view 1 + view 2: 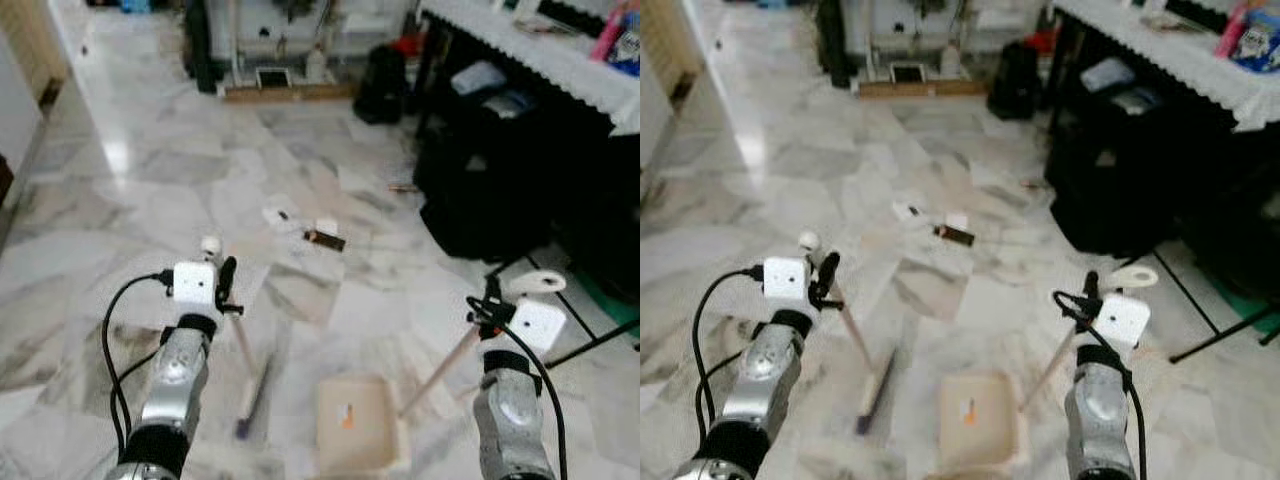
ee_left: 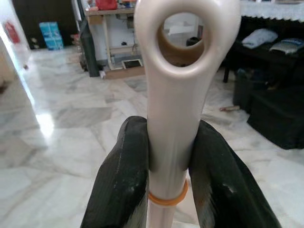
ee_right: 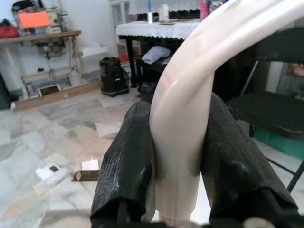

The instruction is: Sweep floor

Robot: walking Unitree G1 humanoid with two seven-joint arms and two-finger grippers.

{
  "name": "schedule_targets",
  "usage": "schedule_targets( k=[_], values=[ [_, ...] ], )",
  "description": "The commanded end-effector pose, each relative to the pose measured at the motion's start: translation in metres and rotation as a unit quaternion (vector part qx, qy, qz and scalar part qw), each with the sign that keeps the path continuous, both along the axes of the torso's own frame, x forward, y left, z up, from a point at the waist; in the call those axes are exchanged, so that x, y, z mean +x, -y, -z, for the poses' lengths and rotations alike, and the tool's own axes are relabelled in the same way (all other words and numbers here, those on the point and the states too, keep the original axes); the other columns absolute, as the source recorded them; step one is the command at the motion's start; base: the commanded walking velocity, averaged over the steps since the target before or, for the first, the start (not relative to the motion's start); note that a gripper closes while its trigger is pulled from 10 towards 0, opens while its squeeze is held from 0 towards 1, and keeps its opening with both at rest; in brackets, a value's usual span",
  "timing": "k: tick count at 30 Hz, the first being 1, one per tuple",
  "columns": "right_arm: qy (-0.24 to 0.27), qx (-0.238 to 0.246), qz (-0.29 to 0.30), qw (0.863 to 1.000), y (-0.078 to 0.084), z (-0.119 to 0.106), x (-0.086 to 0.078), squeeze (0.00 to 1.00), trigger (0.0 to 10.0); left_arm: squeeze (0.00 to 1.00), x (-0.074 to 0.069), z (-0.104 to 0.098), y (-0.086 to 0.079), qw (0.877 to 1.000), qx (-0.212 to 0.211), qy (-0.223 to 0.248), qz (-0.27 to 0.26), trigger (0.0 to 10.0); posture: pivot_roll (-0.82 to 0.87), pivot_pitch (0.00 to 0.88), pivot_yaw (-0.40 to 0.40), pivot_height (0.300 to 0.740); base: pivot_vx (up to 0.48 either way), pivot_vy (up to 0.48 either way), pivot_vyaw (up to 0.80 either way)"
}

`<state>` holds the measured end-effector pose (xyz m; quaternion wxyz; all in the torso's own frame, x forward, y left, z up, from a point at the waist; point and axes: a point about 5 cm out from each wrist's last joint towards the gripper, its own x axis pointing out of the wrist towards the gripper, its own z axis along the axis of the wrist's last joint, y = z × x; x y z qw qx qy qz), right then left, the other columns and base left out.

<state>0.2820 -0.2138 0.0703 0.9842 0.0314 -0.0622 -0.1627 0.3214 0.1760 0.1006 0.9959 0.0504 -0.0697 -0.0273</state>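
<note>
The broom (image 1: 243, 375) is gripped at its handle top by the left claw (image 1: 226, 285), its head resting on the marble floor (image 1: 150, 190). The dustpan (image 1: 356, 424), lying beside it, is clamped by its handle in the right claw (image 1: 487, 300). Scraps of litter (image 1: 305, 229) are scattered ahead.

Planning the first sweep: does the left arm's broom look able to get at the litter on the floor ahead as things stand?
Probably not yet. The left gripper is shut on the broom handle, whose head rests by the dustpan; the litter lies farther ahead over bare floor, so stepping forward should do.
</note>
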Motion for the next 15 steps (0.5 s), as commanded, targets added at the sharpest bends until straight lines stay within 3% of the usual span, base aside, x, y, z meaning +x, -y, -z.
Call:
schedule_targets(
  k=[1, 15],
  values=[
    [0.015, -0.008, 0.014, 1.0, 0.0083, -0.006, -0.0012, 0.0, 10.0, 0.0, 0.003, -0.0072, 0.0123, 1.0, -0.004, 0.017, 0.02, 10.0, 0.13, 0.013, -0.059, 0.74, 0.307, 0.0, 0.0],
    [0.015, -0.01, 0.02, 1.0, 0.0122, -0.0066, -0.0021, 0.0, 10.0, 0.0, 0.0052, -0.0092, 0.0143, 1.0, -0.005, 0.018, 0.022, 10.0, 0.14, 0.043, -0.061, 0.74, 0.305, 0.0, 0.0]
  ],
)
